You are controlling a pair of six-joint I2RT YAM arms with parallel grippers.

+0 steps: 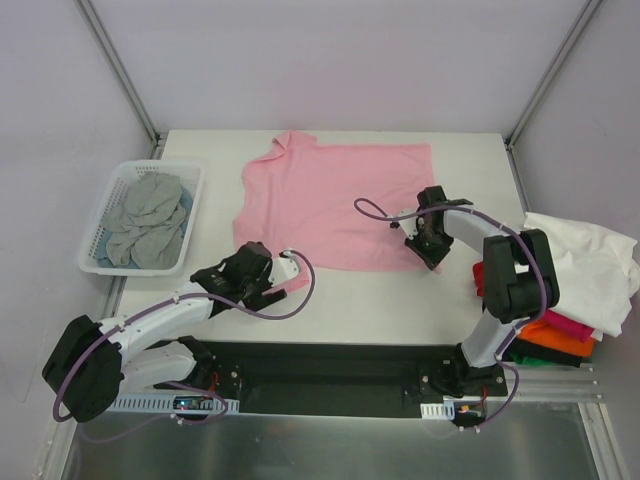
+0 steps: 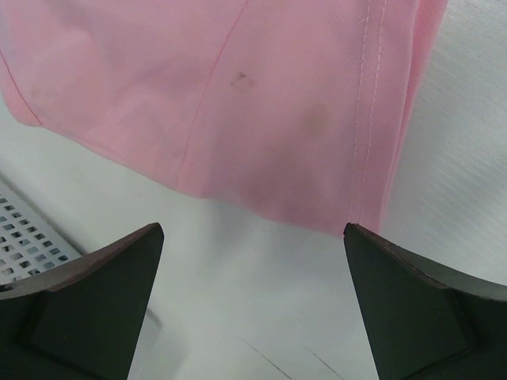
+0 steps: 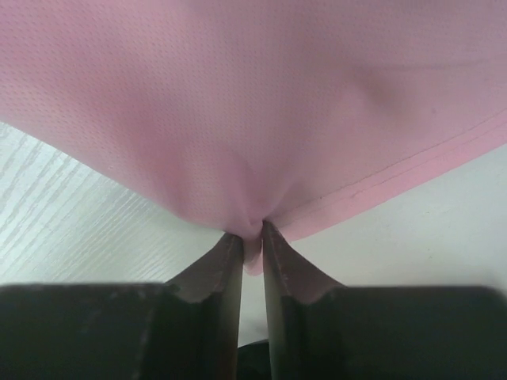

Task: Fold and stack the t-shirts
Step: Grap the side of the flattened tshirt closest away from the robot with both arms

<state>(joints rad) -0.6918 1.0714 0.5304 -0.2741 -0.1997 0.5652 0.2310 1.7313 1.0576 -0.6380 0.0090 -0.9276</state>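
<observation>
The light pink t-shirt [image 1: 330, 200] lies spread on the white table, collar at the far left. My right gripper [image 1: 428, 247] is shut on the shirt's near right hem; the right wrist view shows the pink cloth [image 3: 253, 119] pinched between the two fingers. My left gripper [image 1: 268, 283] is open and empty, low over the table just short of the shirt's near left corner [image 2: 348, 198]. Grey t-shirts [image 1: 145, 222] lie crumpled in the basket. White [image 1: 585, 262], magenta [image 1: 568, 327] and orange [image 1: 555, 342] shirts are piled at the right edge.
The white lattice basket [image 1: 95, 262] stands at the left of the table; its rim shows in the left wrist view [image 2: 28, 233]. Metal frame posts rise at the far corners. The arms' base rail runs along the near edge.
</observation>
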